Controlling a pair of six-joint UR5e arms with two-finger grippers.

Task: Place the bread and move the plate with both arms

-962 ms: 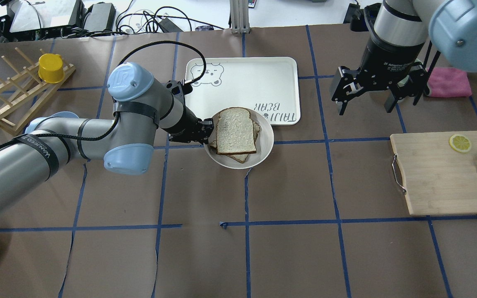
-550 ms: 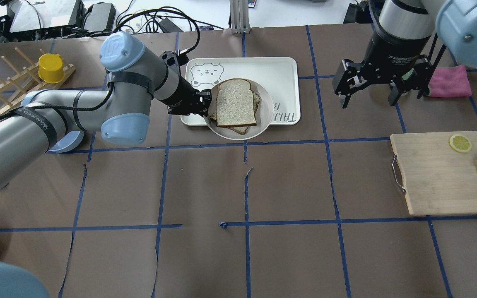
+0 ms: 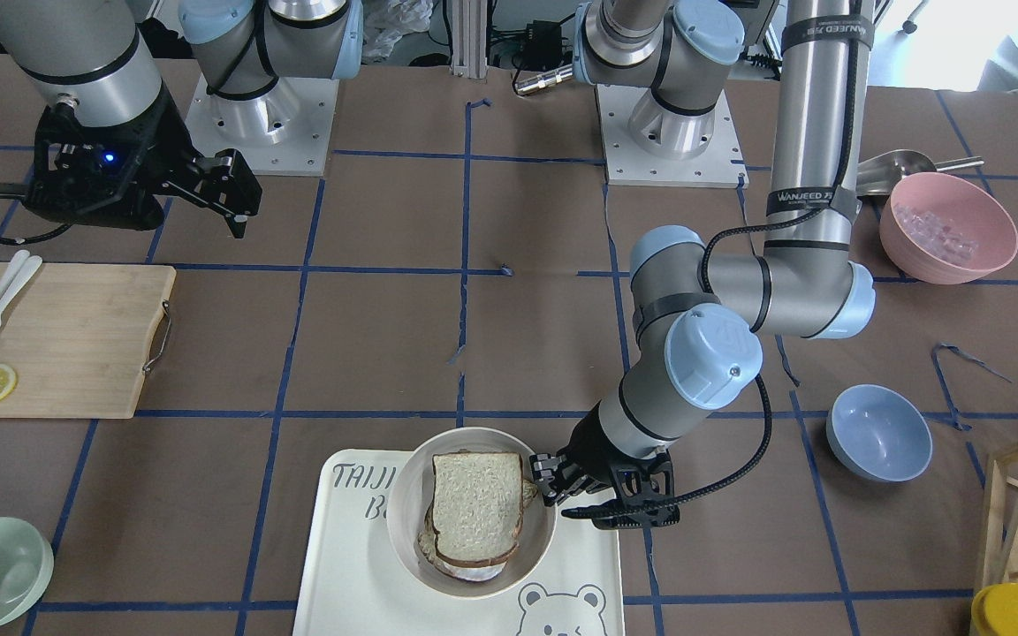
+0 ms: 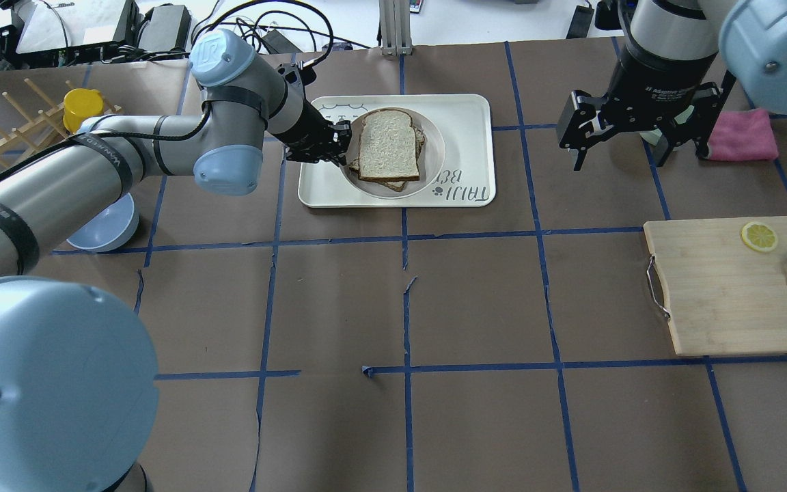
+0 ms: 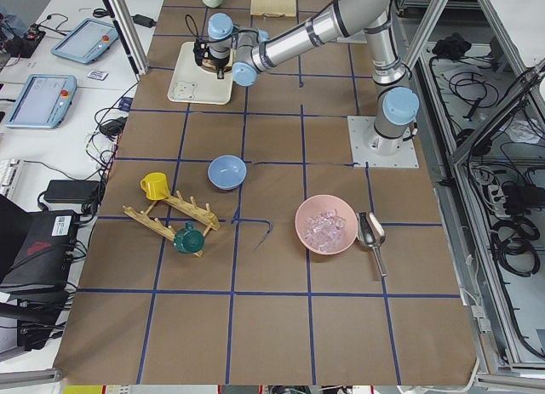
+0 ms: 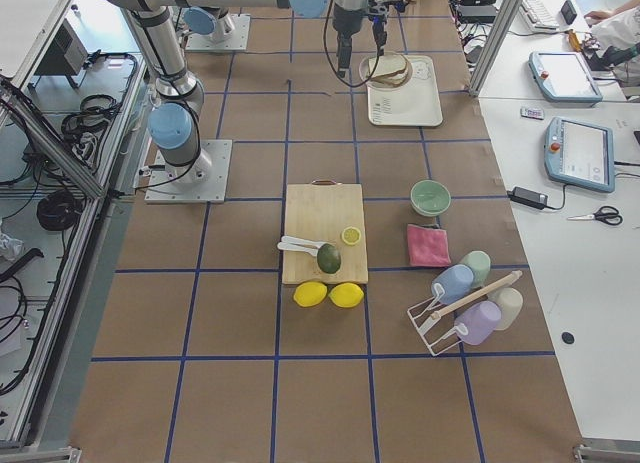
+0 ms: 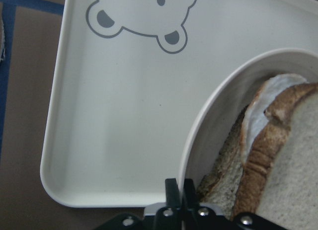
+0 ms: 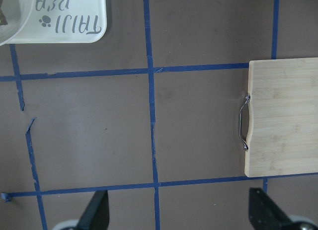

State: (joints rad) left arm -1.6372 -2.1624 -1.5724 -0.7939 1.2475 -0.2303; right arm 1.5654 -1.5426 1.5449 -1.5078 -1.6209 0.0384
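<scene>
The off-white plate (image 4: pixel 436 152) sits over the bear-printed tray (image 4: pixel 465 116). The plain bread slice (image 4: pixel 388 145) lies on top of another slice with egg white in the plate. My left gripper (image 4: pixel 344 145) is shut on the plate's left rim. The left wrist view shows the fingers pinching the rim (image 7: pixel 208 111), with the bread (image 7: pixel 293 185) beside them. In the front view the plate (image 3: pixel 403 521), bread (image 3: pixel 476 505) and left gripper (image 3: pixel 543 481) show at the bottom. My right gripper (image 4: pixel 622 160) is open and empty, high over the table right of the tray.
A wooden cutting board (image 4: pixel 721 294) with a lemon slice, avocado and white utensils lies at the right. A pink cloth (image 4: pixel 742 133) is behind it. A blue bowl (image 4: pixel 103 225) and a rack with a yellow cup (image 4: pixel 83 109) are at the left.
My left gripper has carried the plate with the bread away from the robot, from the table onto the tray. My right gripper has shifted slightly further back and stays open.
</scene>
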